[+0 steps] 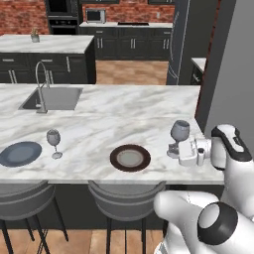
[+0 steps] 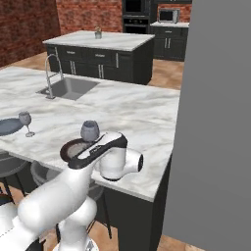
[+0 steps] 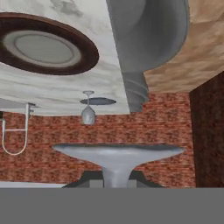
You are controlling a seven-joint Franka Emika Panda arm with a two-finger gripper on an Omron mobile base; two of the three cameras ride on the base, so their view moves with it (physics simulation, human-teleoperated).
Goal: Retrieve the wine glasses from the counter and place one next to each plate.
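Fingers: your gripper is nearly closed, pinching the stem of the second wine glass, which is held upright above the counter.
Glass position: just right of the brown-rimmed plate, near the marble table edge.
Other pair: first wine glass stands beside the blue-grey plate.
Risk: you could tip the glass on release, or knock it withdrawing.
Surroundings: sink, faucet, stools below; nothing blocks you.

A round glass foot is seen close up at the bottom, its stem held between the fingertips. The brown-rimmed plate lies on the marble bench. A second wine glass stands farther off beside a blue-grey plate.
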